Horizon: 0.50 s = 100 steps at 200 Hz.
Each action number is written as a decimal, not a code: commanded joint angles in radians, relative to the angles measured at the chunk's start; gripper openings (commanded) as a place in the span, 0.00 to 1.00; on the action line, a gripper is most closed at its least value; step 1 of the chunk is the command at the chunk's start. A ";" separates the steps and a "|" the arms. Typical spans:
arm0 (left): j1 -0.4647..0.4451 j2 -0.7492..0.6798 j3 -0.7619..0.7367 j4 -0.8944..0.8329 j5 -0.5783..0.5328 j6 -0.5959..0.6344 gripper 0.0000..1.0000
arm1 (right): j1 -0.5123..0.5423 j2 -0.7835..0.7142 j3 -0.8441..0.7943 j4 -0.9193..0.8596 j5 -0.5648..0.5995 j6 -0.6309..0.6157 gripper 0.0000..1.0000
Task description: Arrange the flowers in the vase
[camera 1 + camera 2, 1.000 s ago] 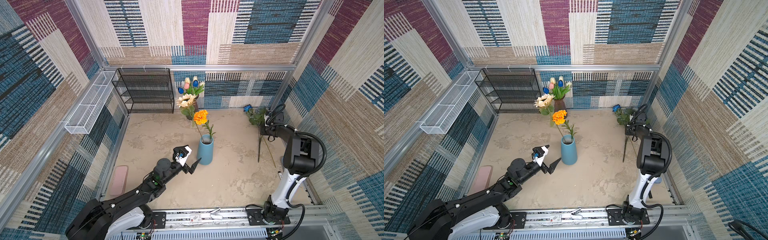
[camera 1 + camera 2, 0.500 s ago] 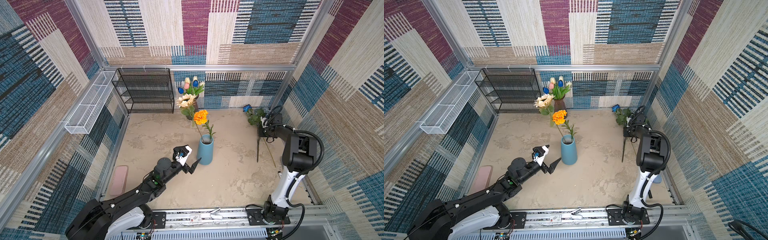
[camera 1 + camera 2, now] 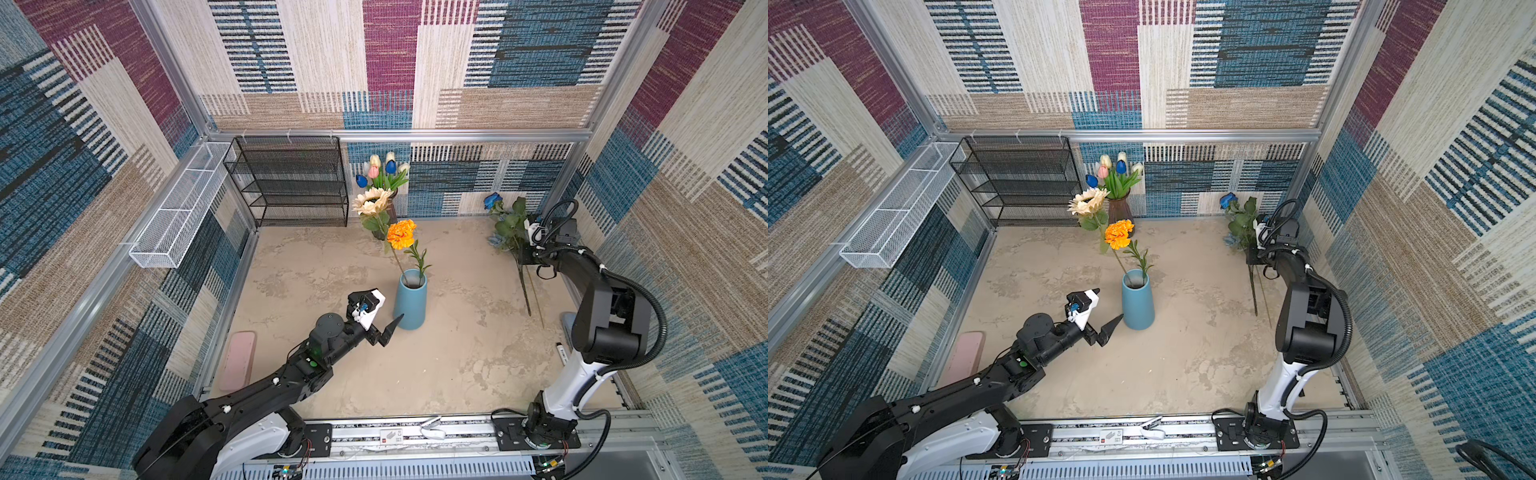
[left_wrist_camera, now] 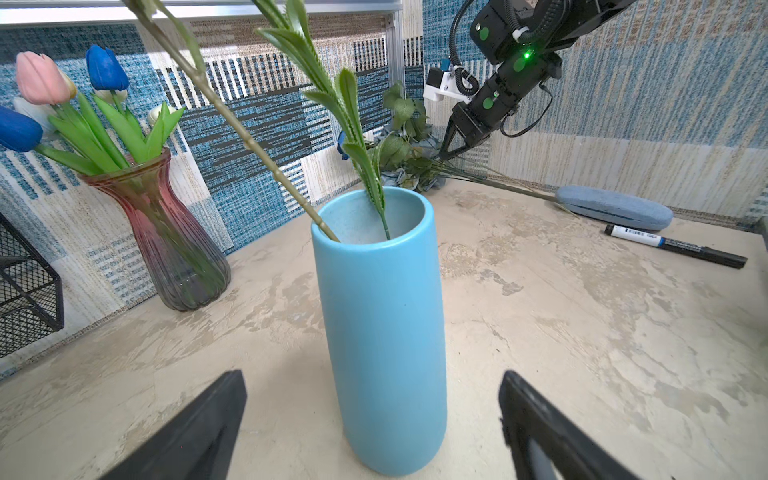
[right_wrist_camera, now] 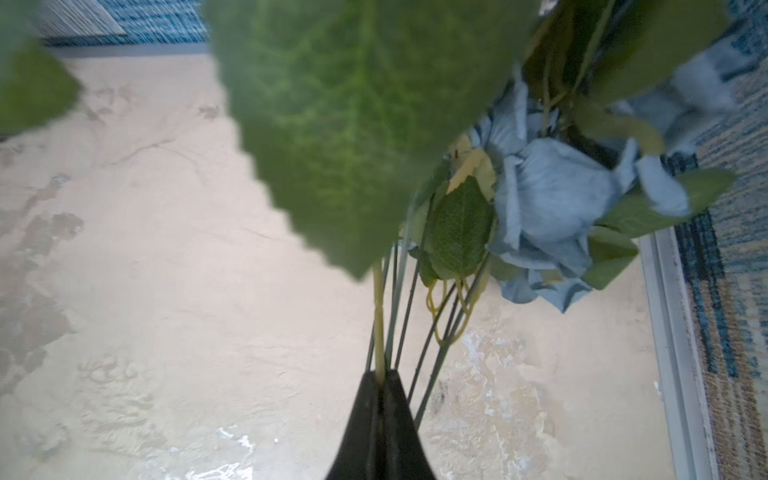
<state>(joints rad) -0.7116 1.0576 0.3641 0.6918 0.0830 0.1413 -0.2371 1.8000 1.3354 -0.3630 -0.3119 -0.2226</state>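
Note:
The blue vase [image 3: 410, 303] [image 3: 1138, 305] [image 4: 382, 332] stands mid-table and holds an orange flower [image 3: 401, 234] [image 3: 1119, 234] and a leafy green sprig [image 4: 353, 137]. My left gripper [image 3: 380, 305] [image 3: 1109, 303] [image 4: 371, 376] is open just left of the vase, pointing sideways at it without touching. Far right, by the wall, lies a bunch of flowers: a bright blue rose [image 3: 492, 201] [image 3: 1228, 200] and dusty-blue roses [image 5: 552, 208] with large leaves. My right gripper [image 3: 524, 257] [image 3: 1252, 255] [image 4: 444, 156] [image 5: 380, 376] is shut on a pale green stem of that bunch.
At the back, a red-tinted glass vase [image 4: 166, 232] holds tulips [image 3: 384, 174], with a cream sunflower [image 3: 371, 201] in front of it. A black wire rack [image 3: 291, 183] and white wire basket [image 3: 178, 208] stand back left. A pink case [image 3: 239, 361], blue case [image 4: 615, 208] and marker [image 4: 673, 245] lie near the edges.
My right gripper has closed on the stems at the right wall and shifted slightly. The left arm and the vase have not moved.

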 commanded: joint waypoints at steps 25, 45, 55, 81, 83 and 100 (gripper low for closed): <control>0.000 0.005 0.004 0.033 0.009 0.024 0.98 | 0.029 -0.071 -0.046 0.109 -0.168 0.055 0.04; 0.000 0.007 0.000 0.042 0.012 0.017 0.98 | 0.062 -0.052 -0.054 0.135 -0.170 0.070 0.07; 0.000 0.008 -0.003 0.050 0.011 0.013 0.98 | 0.085 -0.032 -0.057 0.144 -0.156 0.076 0.11; 0.000 0.004 -0.004 0.049 0.013 0.006 0.98 | 0.120 0.016 -0.058 0.171 -0.127 0.109 0.14; 0.000 0.003 -0.004 0.047 0.014 0.006 0.98 | 0.120 0.019 -0.059 0.174 -0.130 0.111 0.14; 0.000 -0.013 -0.006 0.033 0.014 0.004 0.98 | 0.122 0.028 -0.062 0.190 -0.142 0.129 0.08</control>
<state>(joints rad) -0.7116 1.0618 0.3607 0.6987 0.0856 0.1383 -0.1150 1.8175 1.2797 -0.2398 -0.4454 -0.1379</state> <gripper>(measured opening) 0.977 0.134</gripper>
